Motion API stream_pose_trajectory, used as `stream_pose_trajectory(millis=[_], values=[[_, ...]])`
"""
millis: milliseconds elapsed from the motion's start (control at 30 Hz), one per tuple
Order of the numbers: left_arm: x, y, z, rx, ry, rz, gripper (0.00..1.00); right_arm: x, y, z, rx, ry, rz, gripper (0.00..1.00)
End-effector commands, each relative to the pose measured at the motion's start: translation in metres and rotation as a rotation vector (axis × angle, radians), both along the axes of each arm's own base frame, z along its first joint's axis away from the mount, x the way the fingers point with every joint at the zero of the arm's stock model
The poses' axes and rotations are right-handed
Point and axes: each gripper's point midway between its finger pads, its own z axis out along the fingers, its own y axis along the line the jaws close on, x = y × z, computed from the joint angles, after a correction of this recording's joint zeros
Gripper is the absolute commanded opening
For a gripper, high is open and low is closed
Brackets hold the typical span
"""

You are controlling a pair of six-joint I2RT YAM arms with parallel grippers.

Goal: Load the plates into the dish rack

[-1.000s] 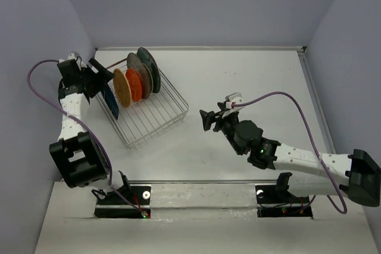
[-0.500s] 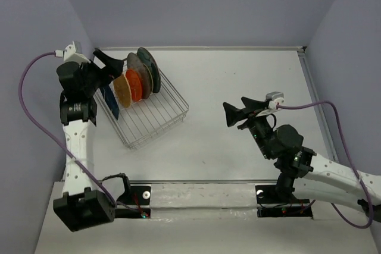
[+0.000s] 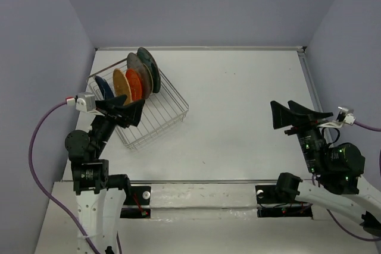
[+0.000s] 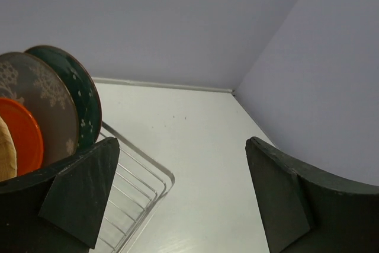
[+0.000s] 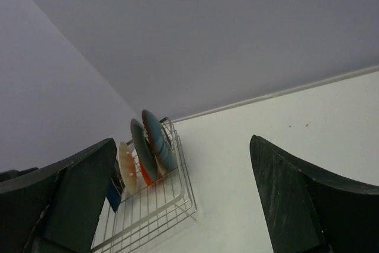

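Observation:
The dish rack (image 3: 158, 120) stands at the far left of the table. Plates stand upright in it in a row: large teal (image 3: 149, 66), grey with floral print (image 3: 137, 68), orange (image 3: 136, 84), tan woven (image 3: 122, 87), dark blue (image 3: 104, 87). The cream plate is hidden. My left gripper (image 3: 136, 113) is open and empty, raised over the rack's near left side. My right gripper (image 3: 297, 116) is open and empty, high over the right of the table. The left wrist view shows the teal (image 4: 74, 87), grey (image 4: 41, 105) and orange (image 4: 21, 140) plates. The right wrist view shows the rack (image 5: 186, 191) from afar.
A raised lip (image 3: 196, 47) runs along the table's far edge, with lilac walls on three sides. Both arm bases (image 3: 125, 197) sit on the near edge strip. The left arm's purple cable (image 3: 36, 129) loops out to the left.
Both arms have pulled back toward their bases. The left gripper left the far left of the rack, with the dark blue plate now standing there. The right gripper moved right and nearer.

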Motion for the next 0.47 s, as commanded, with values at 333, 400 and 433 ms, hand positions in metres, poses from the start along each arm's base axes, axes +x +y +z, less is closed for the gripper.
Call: stream_pose_trajectory(millis=[333, 400, 433], values=[[-0.001, -0.027, -0.059, 0.151, 0.052, -0.127, 0.99, 0.027, 0.024, -0.061, -0.173, 0.169, -0.099, 1.00], [0.002, -0.028, -0.063, 0.161, 0.076, -0.138, 0.99, 0.031, 0.033, -0.064, -0.207, 0.173, -0.094, 1.00], [0.000, -0.030, -0.063, 0.163, 0.077, -0.153, 0.99, 0.032, 0.036, -0.066, -0.219, 0.176, -0.091, 1.00]])
